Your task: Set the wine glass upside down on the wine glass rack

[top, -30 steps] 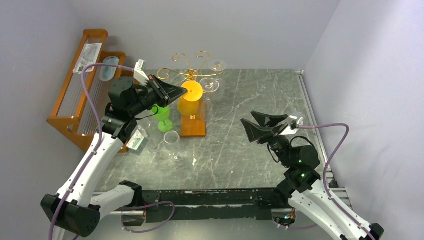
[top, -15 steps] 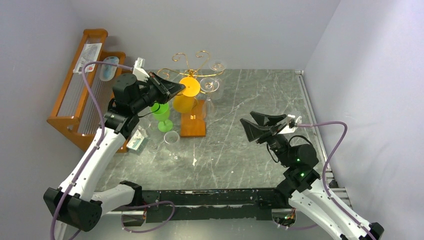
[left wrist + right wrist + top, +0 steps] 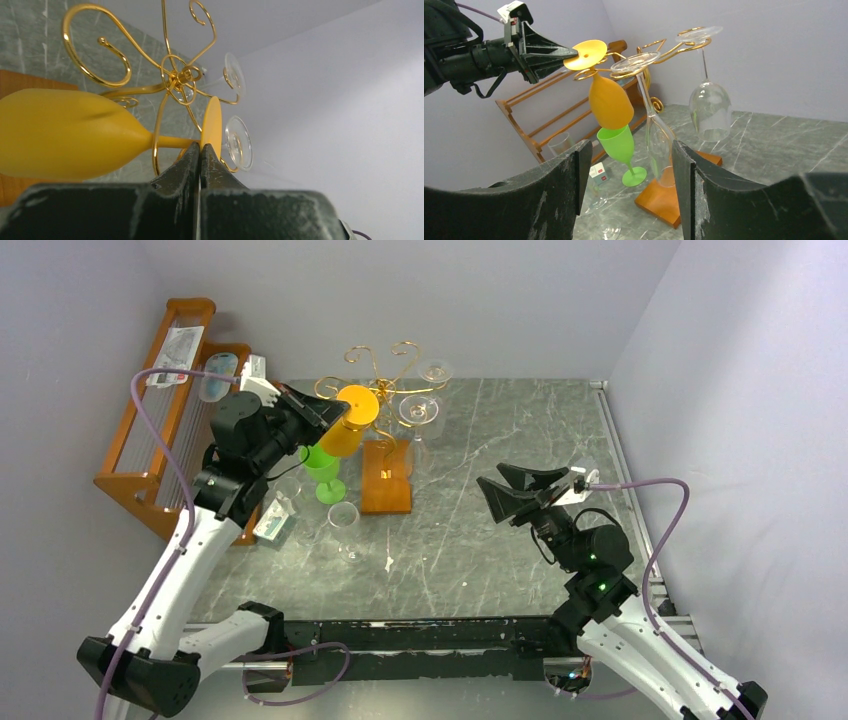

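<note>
Although the yellow-orange stemmed wine glass [image 3: 342,437] hangs bowl-down and tilted, it cannot be told whether its stem sits inside a curl of the gold wire wine glass rack [image 3: 386,492] or only beside one. The left wrist view shows the stem crossing a gold wire just ahead of the jaw tips. That view cuts the bowl off at its left edge, and the jaws' own dark body hides everything beneath. The rack's flat orange-brown base shows there only as slivers.

The left jaws are closed, pinching the rim of the glass's round foot. The bowl slants down and away below the tips. The left arm [image 3: 190,540] reaches up and forward, with its wrist high above the grey marbled table [image 3: 500,500].

The right jaws stand apart and hold nothing. Seen between them are the rack, two clear wine glasses [image 3: 710,107] hung inverted on it, and a green goblet [image 3: 620,142] standing upright below. The right arm [image 3: 600,570] is folded, with its jaws raised and well apart from the rack.
</note>
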